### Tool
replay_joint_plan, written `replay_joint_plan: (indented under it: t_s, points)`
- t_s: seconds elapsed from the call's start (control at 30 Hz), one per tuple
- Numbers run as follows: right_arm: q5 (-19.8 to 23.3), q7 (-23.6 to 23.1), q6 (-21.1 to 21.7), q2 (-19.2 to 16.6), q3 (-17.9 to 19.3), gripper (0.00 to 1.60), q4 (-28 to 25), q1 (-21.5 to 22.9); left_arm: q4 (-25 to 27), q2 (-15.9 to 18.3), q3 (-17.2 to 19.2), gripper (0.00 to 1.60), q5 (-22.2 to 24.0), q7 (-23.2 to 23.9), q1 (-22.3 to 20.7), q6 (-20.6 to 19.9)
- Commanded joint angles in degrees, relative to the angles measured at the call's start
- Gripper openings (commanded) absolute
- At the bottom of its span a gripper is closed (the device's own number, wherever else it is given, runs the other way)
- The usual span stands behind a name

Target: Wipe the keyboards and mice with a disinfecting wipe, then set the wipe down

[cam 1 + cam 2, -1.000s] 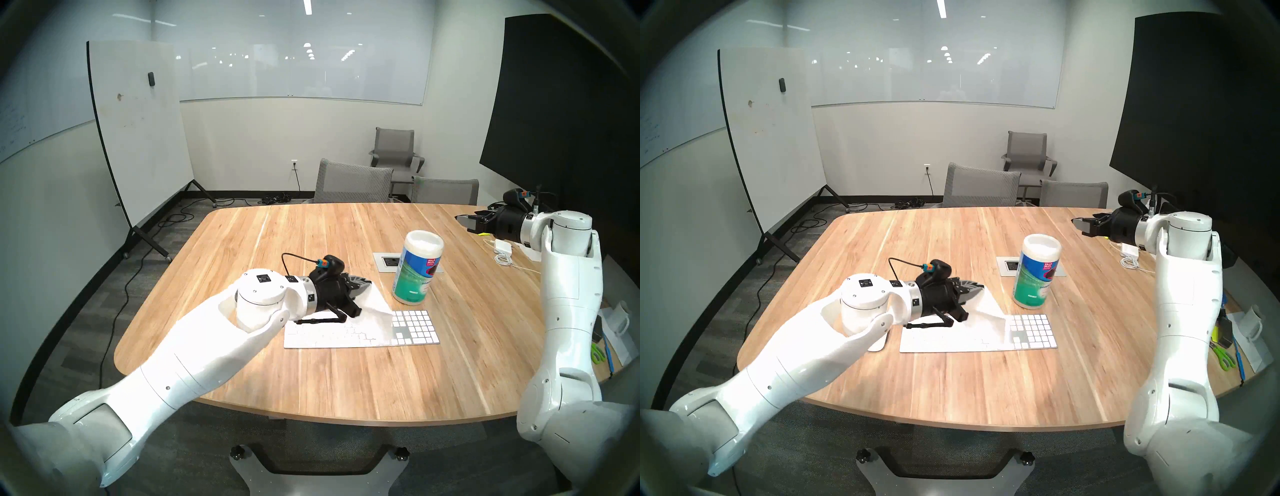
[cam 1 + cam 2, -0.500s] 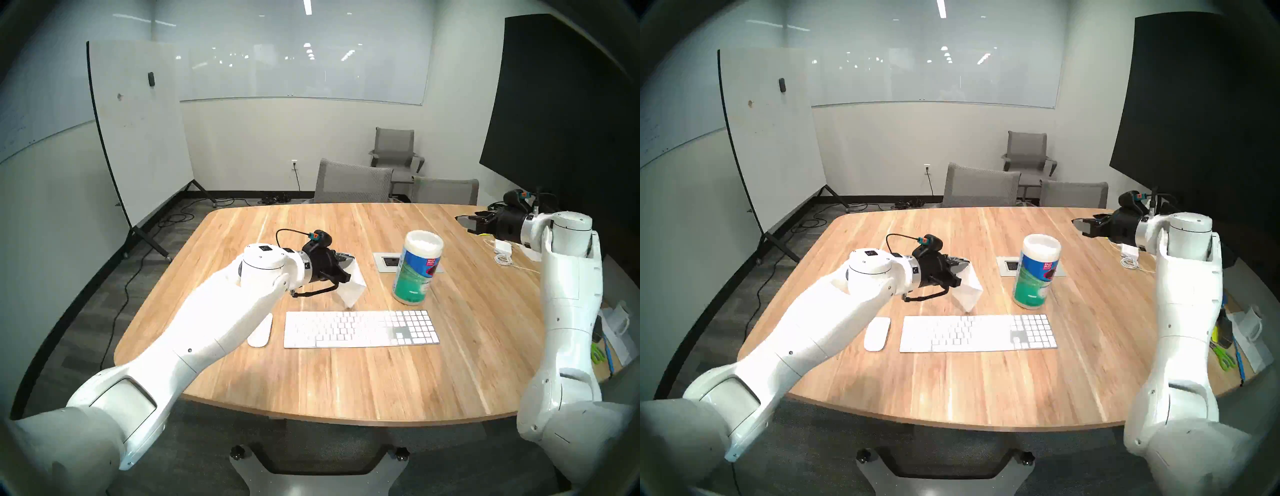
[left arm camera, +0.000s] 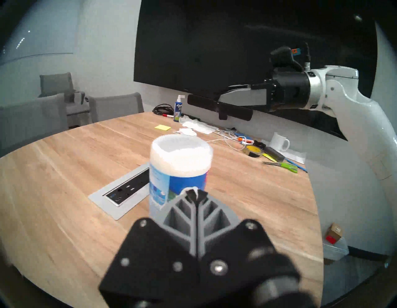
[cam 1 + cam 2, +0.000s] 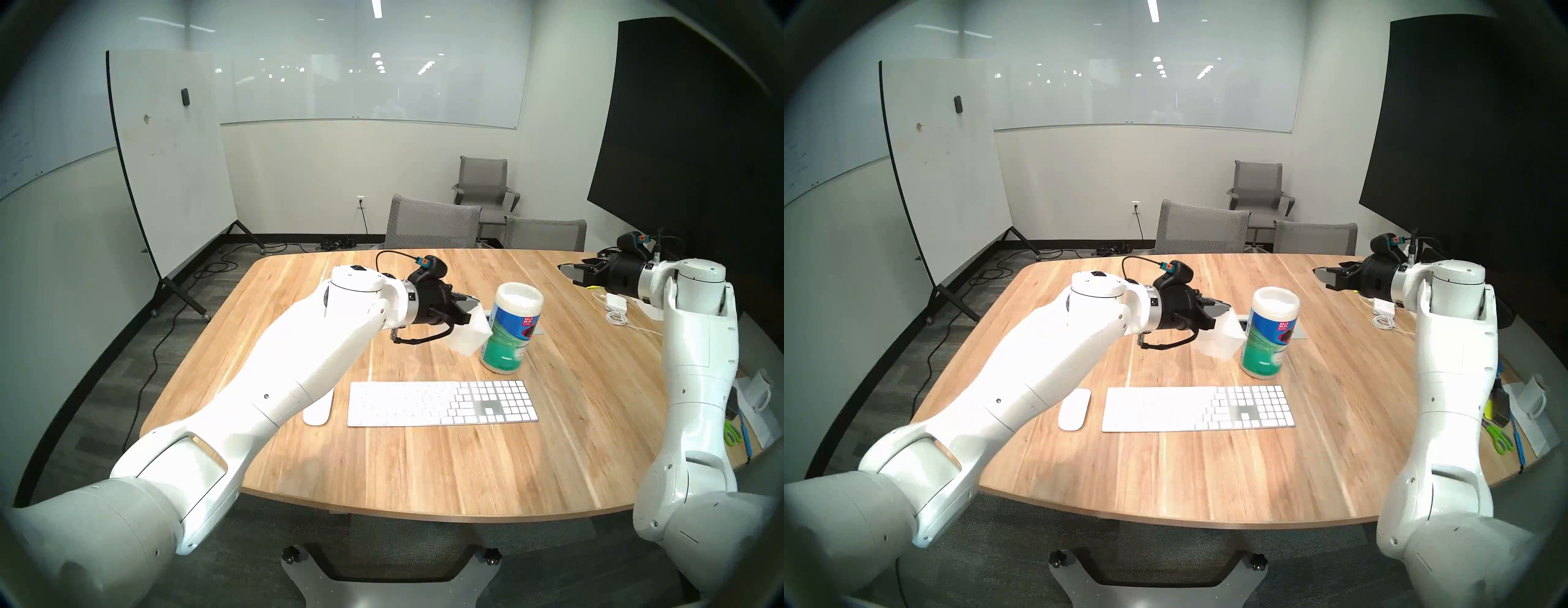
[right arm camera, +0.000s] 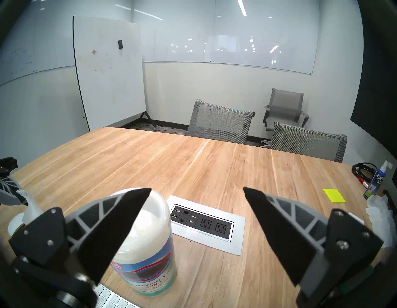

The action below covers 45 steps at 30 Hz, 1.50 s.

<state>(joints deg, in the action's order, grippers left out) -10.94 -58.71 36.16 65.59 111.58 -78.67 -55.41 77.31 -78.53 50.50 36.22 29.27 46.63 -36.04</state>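
My left gripper (image 4: 473, 305) is shut on the white wipe (image 4: 466, 335), which hangs limp above the table just left of the wipes canister (image 4: 511, 327). In the left wrist view the jaws are closed with a bit of wipe (image 3: 192, 190) pinched at the tips, right in front of the canister (image 3: 180, 163). The white keyboard (image 4: 441, 403) lies flat near the front of the table, and it also shows in the other head view (image 4: 1197, 408). The white mouse (image 4: 1074, 409) lies left of it, partly hidden by my left forearm. My right gripper (image 5: 196, 190) is open and empty, hovering at the far right.
A recessed outlet panel (image 5: 206, 223) sits behind the canister. A white power adapter with cable (image 4: 615, 303) lies under my right wrist. Scissors (image 4: 1499, 439), a mug, tape and papers crowd the table's right edge. Grey chairs (image 4: 432, 223) stand at the far side.
My left gripper lifted the wipe off the keyboard and carried it up, back and right toward the canister. The keyboard and mouse are uncovered. The right arm has not moved.
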Motion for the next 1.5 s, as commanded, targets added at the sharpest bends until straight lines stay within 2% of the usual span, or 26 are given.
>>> replay_joint_plan:
  t_s: [0.0, 0.17, 0.2, 0.23, 0.37, 0.57, 0.63, 0.73, 0.97, 1.27, 1.47]
  points:
    - [0.1, 0.0, -0.1, -0.2, -0.2, 1.6, -1.4, 1.2, -0.3, 0.0, -3.4, 0.0, 3.7, 6.1, -5.8, -6.1]
    - [0.0, 0.1, 0.0, -0.1, -0.3, 1.6, -1.5, 1.2, 2.1, 4.4, -5.9, 0.0, 4.8, 12.6, -7.5, -11.9]
    - [0.0, 0.1, 0.0, -0.1, -0.3, 1.6, -1.5, 1.2, 2.1, 4.4, -5.9, 0.0, 4.8, 12.6, -7.5, -11.9]
    - [0.0, 0.1, 0.0, -0.1, -0.3, 1.6, -1.5, 1.2, 1.6, 4.3, -6.5, 0.0, 4.0, 14.6, -8.9, -12.9]
    - [0.0, 0.1, 0.0, -0.1, -0.3, 1.6, -1.5, 1.2, 1.0, 3.8, -7.4, 0.0, 3.3, 15.1, -10.5, -14.4]
    - [0.0, 0.1, 0.0, -0.2, -0.3, 1.6, -1.5, 1.2, -1.8, 3.0, -8.8, 0.0, 1.8, 16.7, -14.7, -15.6]
    - [0.0, 0.1, 0.0, -0.2, -0.3, 1.6, -1.5, 1.2, -1.8, 2.6, -8.6, 0.0, 1.5, 16.8, -14.7, -15.9]
    - [0.0, 0.1, 0.0, -0.1, -0.3, 1.6, -1.5, 1.2, -2.5, 3.9, -10.7, 0.0, 0.1, 19.1, -16.1, -15.0]
    - [0.0, 0.1, 0.1, -0.1, -0.3, 1.6, -1.6, 1.2, -1.5, 4.4, -12.8, 0.0, -1.1, 21.9, -16.2, -14.7]
    - [0.0, 0.1, 0.1, -0.1, -0.3, 1.6, -1.6, 1.2, 0.5, 4.7, -13.2, 0.0, -2.1, 22.6, -16.9, -15.8]
    - [0.0, 0.1, 0.1, -0.1, -0.3, 1.6, -1.6, 1.2, -1.1, 3.2, -13.6, 0.0, -3.2, 23.0, -18.4, -16.0]
